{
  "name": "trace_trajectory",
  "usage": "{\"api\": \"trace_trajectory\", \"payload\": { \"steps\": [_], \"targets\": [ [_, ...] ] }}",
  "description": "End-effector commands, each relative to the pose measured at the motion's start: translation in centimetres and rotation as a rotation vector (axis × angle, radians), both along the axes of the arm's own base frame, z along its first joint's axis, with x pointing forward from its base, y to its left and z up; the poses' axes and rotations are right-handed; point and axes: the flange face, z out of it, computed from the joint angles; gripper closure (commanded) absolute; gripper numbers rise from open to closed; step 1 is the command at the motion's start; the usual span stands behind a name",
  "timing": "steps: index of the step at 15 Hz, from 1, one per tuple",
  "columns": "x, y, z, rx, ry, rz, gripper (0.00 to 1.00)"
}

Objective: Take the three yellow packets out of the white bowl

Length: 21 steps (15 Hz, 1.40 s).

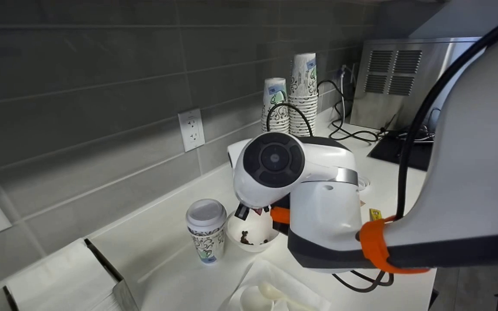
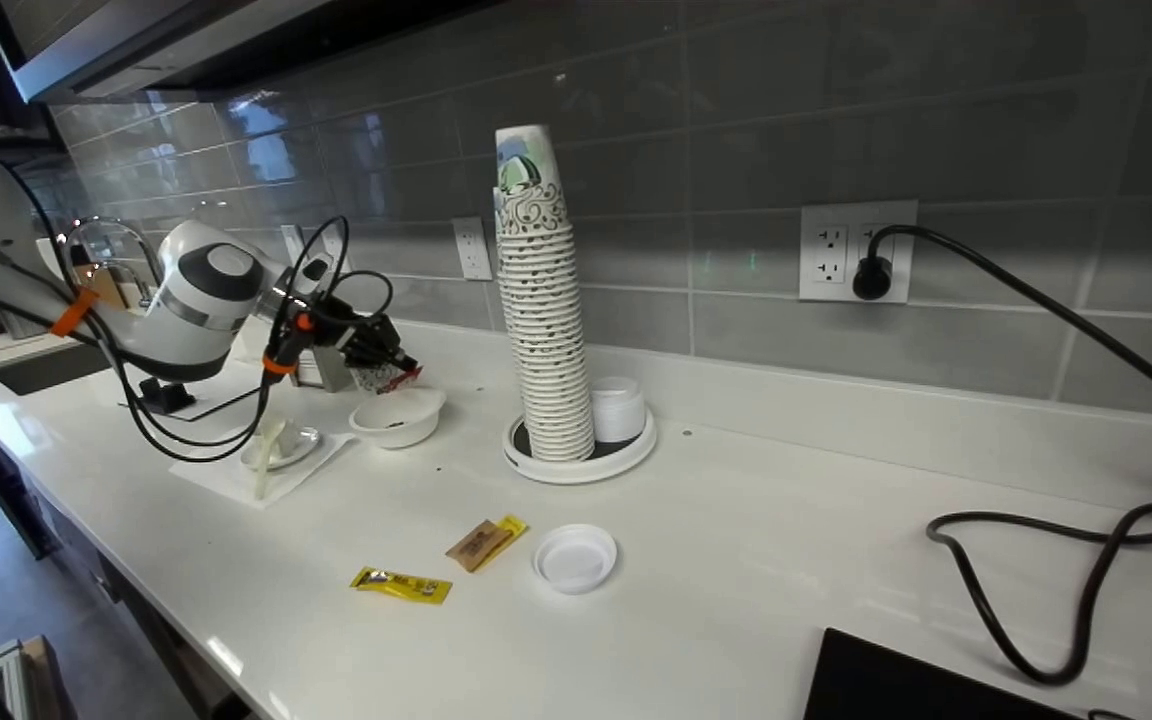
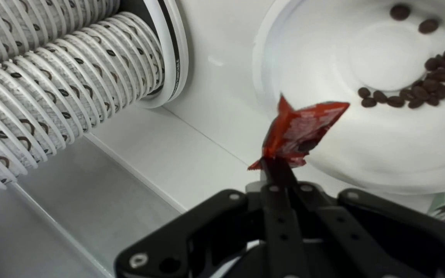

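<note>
Fingers (image 3: 276,208): mine were clamped together on a red packet (image 3: 303,127), its free corners splayed toward twelve and two o'clock in the wrist view. Not a piece I was asked for.

White bowl (image 3: 381,150): beneath that packet, spreading toward two o'clock; whether packet and rim touched, I could not tell. Contents: dark beans (image 3: 420,92); I saw no packet lying in it.

Tabletop (image 2: 716,520), in an exterior view: here lay a lone yellow packet (image 2: 401,585), flat, at six o'clock from the bowl; a second yellow packet (image 2: 513,528), nearer half past four; a tan packet (image 2: 478,546) partly over it, which I counted as the third wanted.

Handling, as I judged it: feather-light, limp, slick-skinned, apt to skid. Best hold: across the long edges at mid-length, fingertips grazing the tabletop; of the overlapping pair, the tan one first.

White lid (image 2: 574,558): sat just beside that pair, at three o'clock.
</note>
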Motion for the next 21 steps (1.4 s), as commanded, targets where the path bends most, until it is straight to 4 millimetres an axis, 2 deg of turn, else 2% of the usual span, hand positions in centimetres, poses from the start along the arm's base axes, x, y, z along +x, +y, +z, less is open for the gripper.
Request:
{"api": "trace_trajectory", "payload": {
  "steps": [1, 9, 15, 20, 21],
  "targets": [
    [-1.4, -2.1, 2.5, 0.142, 0.038, 0.04, 1.0],
    [-5.0, -7.7, 5.9, 0.43, 0.039, 0.162, 1.0],
    [-7.9, -12.5, 6.5, 0.65, 0.038, 0.197, 1.0],
    [-8.7, -15.7, 7.2, 0.825, 0.048, 0.214, 1.0],
    [-7.8, -16.1, 8.0, 0.849, 0.055, 0.217, 1.0]
  ]
}}
